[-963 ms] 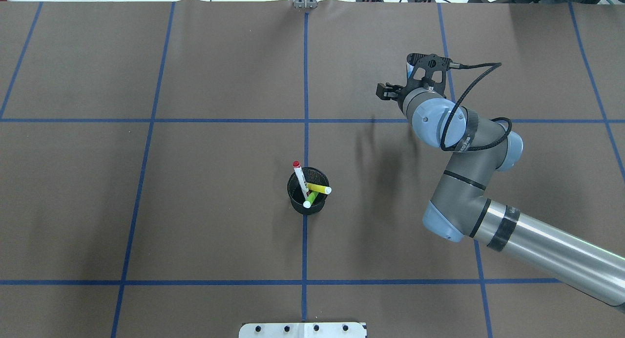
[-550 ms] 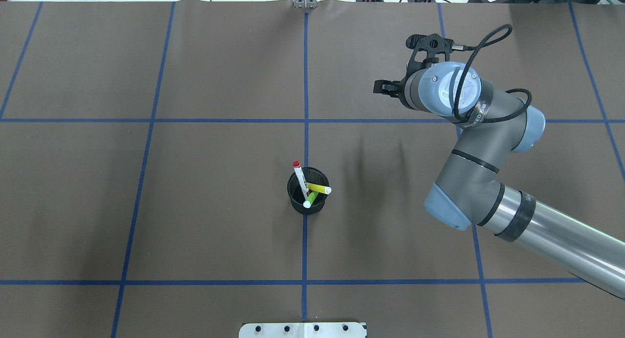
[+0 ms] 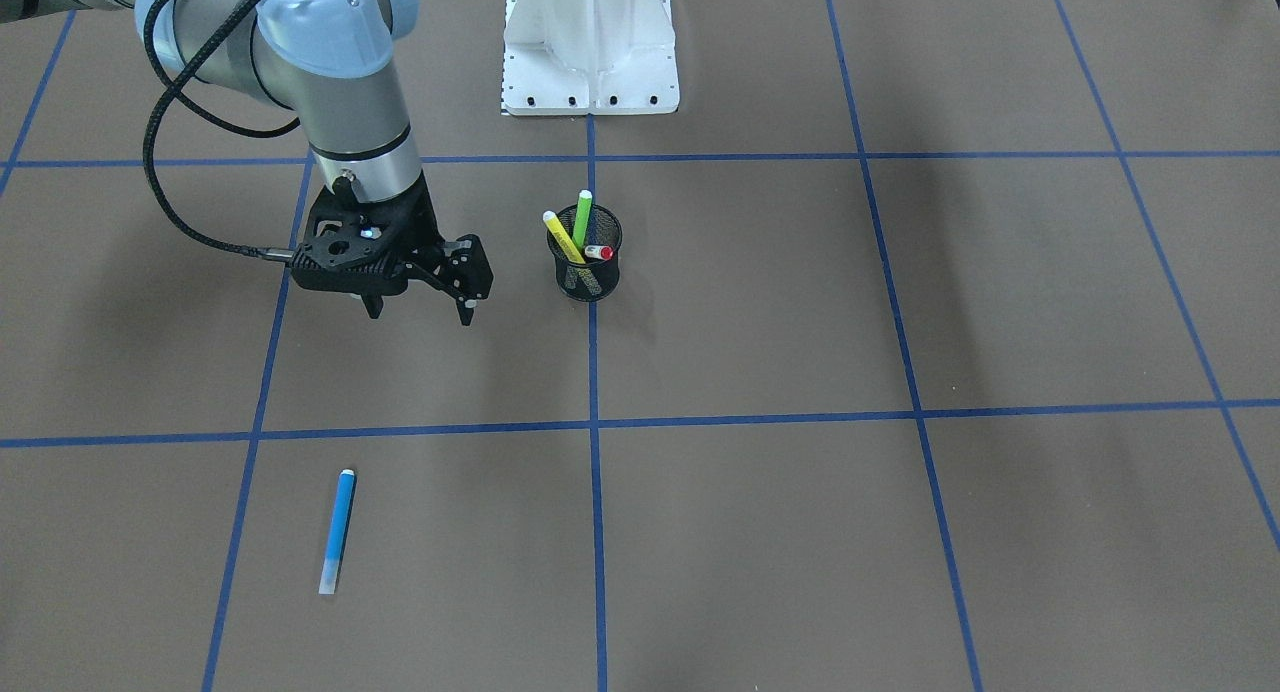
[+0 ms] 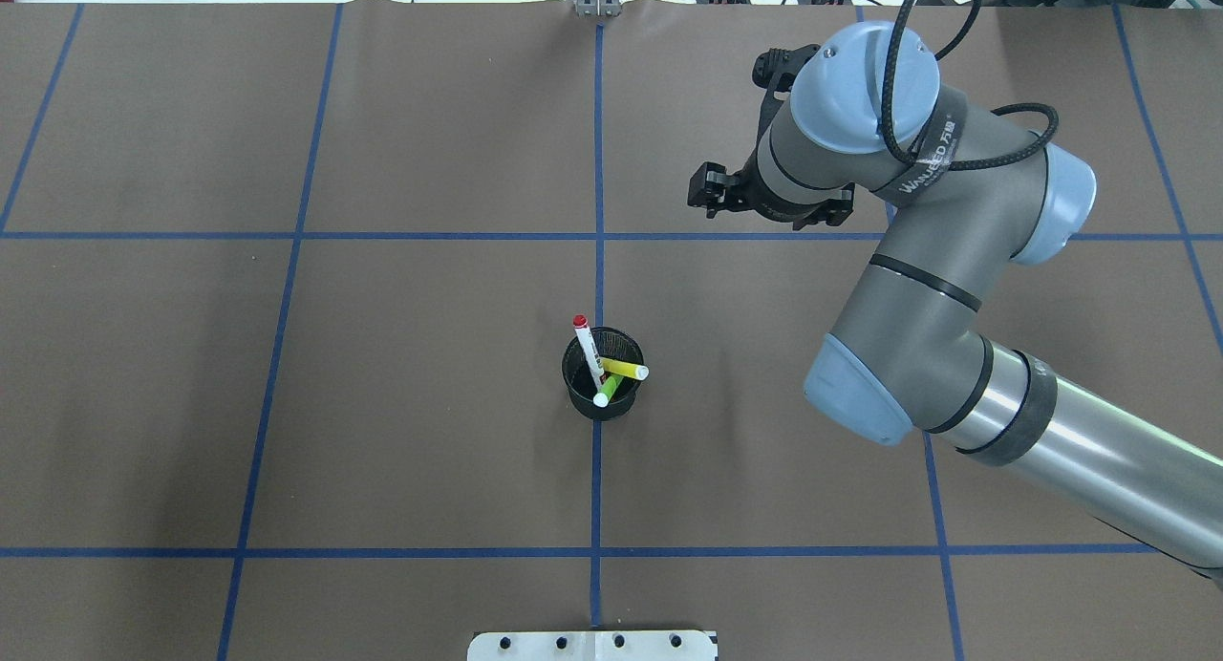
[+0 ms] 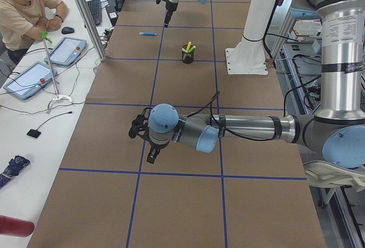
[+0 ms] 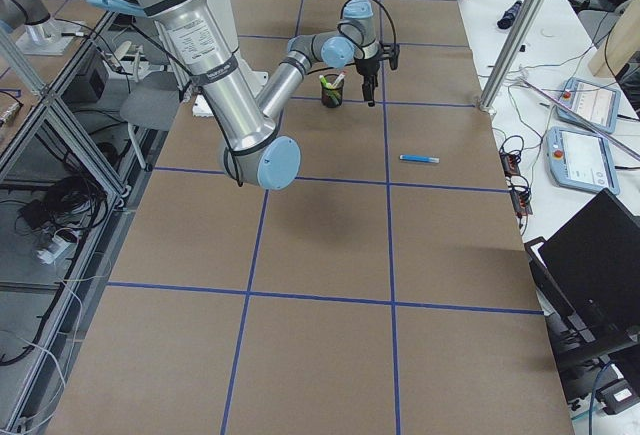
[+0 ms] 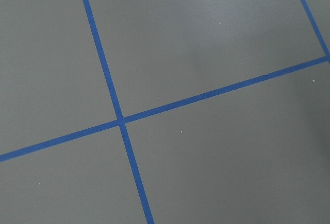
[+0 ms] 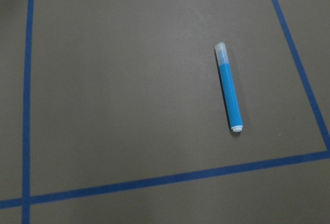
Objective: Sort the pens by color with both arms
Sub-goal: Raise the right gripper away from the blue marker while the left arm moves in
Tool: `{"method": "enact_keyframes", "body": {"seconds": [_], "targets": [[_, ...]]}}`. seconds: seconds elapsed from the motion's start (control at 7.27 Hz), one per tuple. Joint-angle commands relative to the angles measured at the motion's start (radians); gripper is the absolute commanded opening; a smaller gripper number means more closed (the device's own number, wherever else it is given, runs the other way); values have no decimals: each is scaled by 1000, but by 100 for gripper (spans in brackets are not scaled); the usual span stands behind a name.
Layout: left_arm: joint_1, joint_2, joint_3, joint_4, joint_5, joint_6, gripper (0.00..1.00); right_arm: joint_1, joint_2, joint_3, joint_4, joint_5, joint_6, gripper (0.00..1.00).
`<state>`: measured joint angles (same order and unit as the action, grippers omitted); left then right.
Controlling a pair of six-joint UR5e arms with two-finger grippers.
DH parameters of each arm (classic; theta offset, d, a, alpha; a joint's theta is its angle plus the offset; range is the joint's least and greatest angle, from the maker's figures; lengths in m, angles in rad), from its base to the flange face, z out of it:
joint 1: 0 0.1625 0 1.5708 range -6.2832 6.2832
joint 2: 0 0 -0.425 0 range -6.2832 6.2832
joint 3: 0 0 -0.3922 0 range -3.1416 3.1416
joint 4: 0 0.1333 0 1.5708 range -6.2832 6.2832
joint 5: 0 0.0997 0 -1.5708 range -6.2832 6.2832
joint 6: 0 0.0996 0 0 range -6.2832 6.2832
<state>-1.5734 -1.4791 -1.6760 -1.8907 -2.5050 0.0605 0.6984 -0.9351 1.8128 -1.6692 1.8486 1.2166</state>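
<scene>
A black mesh cup point(image 3: 588, 262) point(image 4: 602, 386) stands on the centre tape line. In it stand a green pen point(image 3: 582, 215), a yellow pen point(image 3: 560, 237) and a white pen with a red cap point(image 4: 585, 344). A blue pen point(image 3: 338, 530) point(image 8: 229, 87) lies flat on the mat, hidden under the right arm point(image 4: 860, 164) in the overhead view. My right gripper point(image 3: 420, 310) hangs open and empty above the mat, between the cup and the blue pen. The left gripper point(image 5: 142, 144) shows only in the exterior left view, far from the cup; it is empty, but I cannot tell whether it is open.
The white mounting base point(image 3: 590, 62) sits on the robot's side of the cup. Blue tape lines point(image 7: 121, 121) divide the brown mat into squares. A person point(image 5: 23, 8) sits at a side table with tablets point(image 5: 63, 51). A laptop point(image 6: 600, 255) stands off the table's far edge.
The right arm has swung and lifted; its gripper has moved left in the overhead view and its wrist now covers more of the far right square. The cup and its pens have not moved.
</scene>
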Motion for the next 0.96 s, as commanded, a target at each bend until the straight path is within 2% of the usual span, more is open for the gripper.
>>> {"method": "enact_keyframes", "body": {"seconds": [0.0, 0.14, 0.41, 0.69, 0.83], "targets": [[1, -3, 1, -2, 0, -1, 100, -7, 146, -6, -177, 83, -48, 99], [4, -18, -5, 1, 0, -8, 100, -8, 163, -15, -188, 115, -69, 99], [68, -117, -11, -42, 6, -354, 100, 12, 147, -18, -208, 127, -205, 99], [166, -229, -14, -30, 27, -553, 100, 99, 136, -23, -230, 202, -330, 99], [237, -286, -13, -28, 49, -653, 100, 119, 116, -23, -225, 204, -369, 99]]}}
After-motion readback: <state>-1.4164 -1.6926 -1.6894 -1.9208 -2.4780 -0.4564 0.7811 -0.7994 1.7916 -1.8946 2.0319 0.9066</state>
